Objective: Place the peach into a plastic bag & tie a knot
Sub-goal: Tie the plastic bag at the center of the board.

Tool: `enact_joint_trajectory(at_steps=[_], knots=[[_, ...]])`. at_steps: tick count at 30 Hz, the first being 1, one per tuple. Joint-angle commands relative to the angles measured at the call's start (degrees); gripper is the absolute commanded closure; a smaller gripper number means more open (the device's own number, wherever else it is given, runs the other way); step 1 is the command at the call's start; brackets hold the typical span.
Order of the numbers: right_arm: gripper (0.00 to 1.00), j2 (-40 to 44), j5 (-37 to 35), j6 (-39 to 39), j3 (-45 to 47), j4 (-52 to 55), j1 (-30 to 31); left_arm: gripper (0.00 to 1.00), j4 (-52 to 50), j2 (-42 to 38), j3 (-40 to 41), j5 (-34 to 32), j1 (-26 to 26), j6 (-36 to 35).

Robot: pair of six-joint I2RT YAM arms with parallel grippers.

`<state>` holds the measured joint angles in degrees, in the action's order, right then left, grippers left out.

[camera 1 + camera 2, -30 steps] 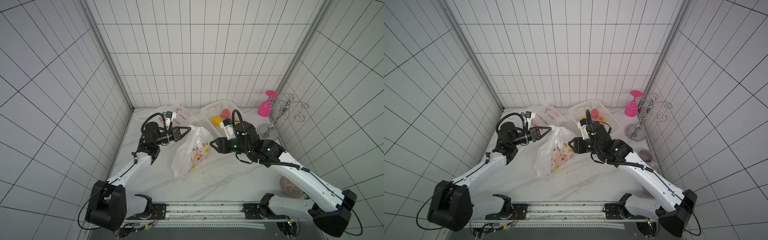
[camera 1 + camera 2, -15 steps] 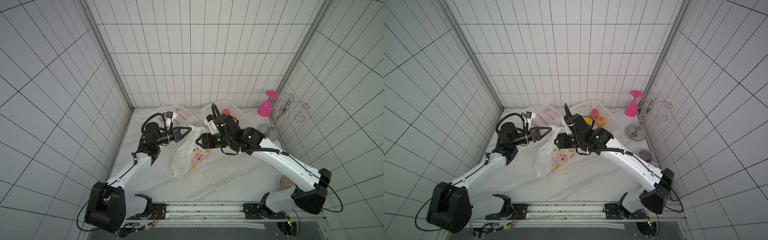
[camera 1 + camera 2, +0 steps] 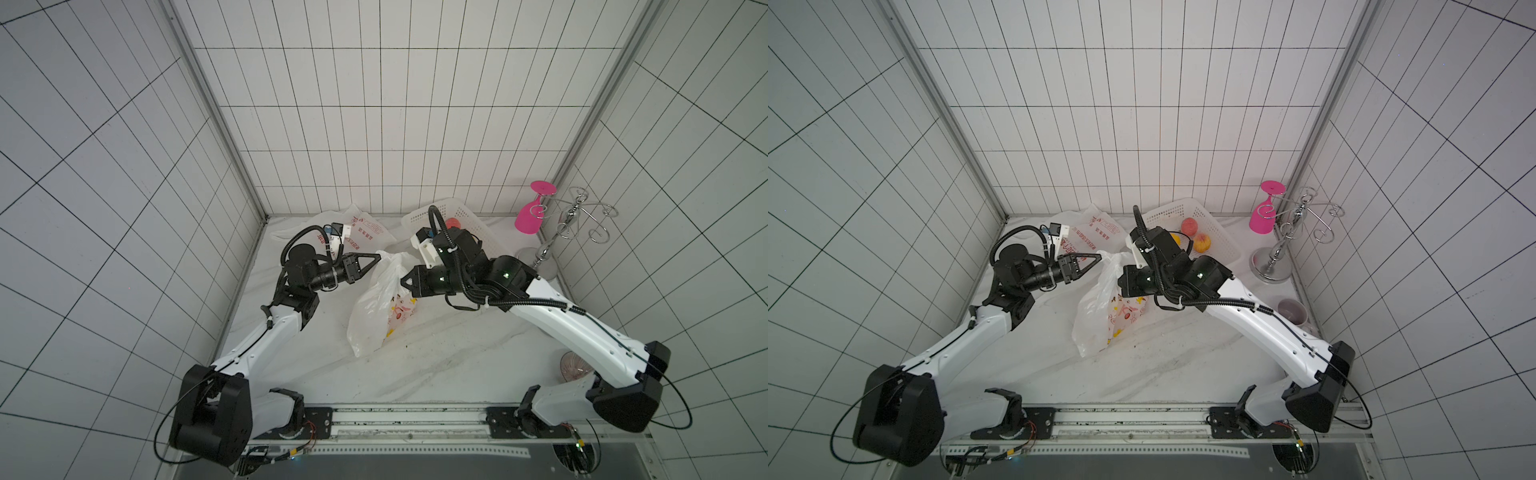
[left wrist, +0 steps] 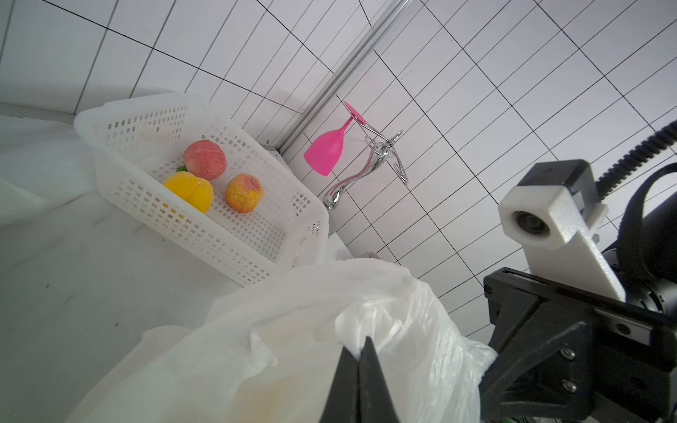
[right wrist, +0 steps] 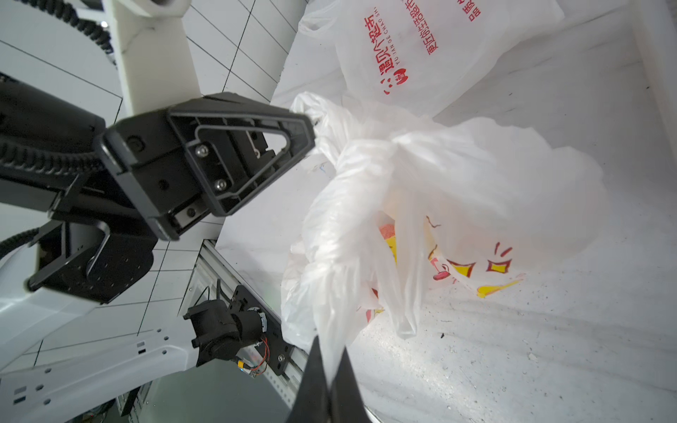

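Both top views: my left fingers are closed on one ear of the bag. My right fingers are pinched shut on film at its other side. The bag stands on the tabletop just beside the basket, on the basket's side toward my base rail. Its long axis runs from the bunched neck, nearest the basket, away to the rail. My right fingers work the basket side of the neck, my left the side away from the basket. In a top view a peach lies in the basket w/ other fruit.

Left wrist: my fingers meet tip to tip w/ a fold of bag film nipped btwn them. Past the bag, the basket holds a pink peach, a smaller orange one and a yellow fruit. Whether a peach is already in the bag I can't tell: the film is cloudy.

Right wrist: my fingers are shut on a twisted strand running from my tips up to the neck, where the left fingers hold the other ear. An orange patch behind the film could be print or fruit.

Prob. the knot step. It turns on the two ears lying on opposite sides of the neck, w/ each arm about equally near. So one ear must cross the other w/o either grip slipping.
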<state>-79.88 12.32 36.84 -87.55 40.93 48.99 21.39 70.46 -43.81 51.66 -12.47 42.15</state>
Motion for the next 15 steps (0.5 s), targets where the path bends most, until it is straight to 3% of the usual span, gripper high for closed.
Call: enact_joint_trajectory(at_steps=[1, 8, 15], knots=[[1.00, 5.3, 2.2, 0.6, 5.3, -0.8, -3.5, 1.00, -4.3, -2.1, -0.8, -1.5, 3.6, -0.1], [1.00, 12.8, 4.9, -0.9, 23.1, 3.8, -15.5, 1.00, -19.0, -5.0, -1.0, -3.8, 9.8, -5.5], [1.00, 14.2, -0.6, -2.0, 34.4, 1.3, -24.6, 1.00, -31.4, -7.1, -0.8, -6.9, 16.9, -11.9]])
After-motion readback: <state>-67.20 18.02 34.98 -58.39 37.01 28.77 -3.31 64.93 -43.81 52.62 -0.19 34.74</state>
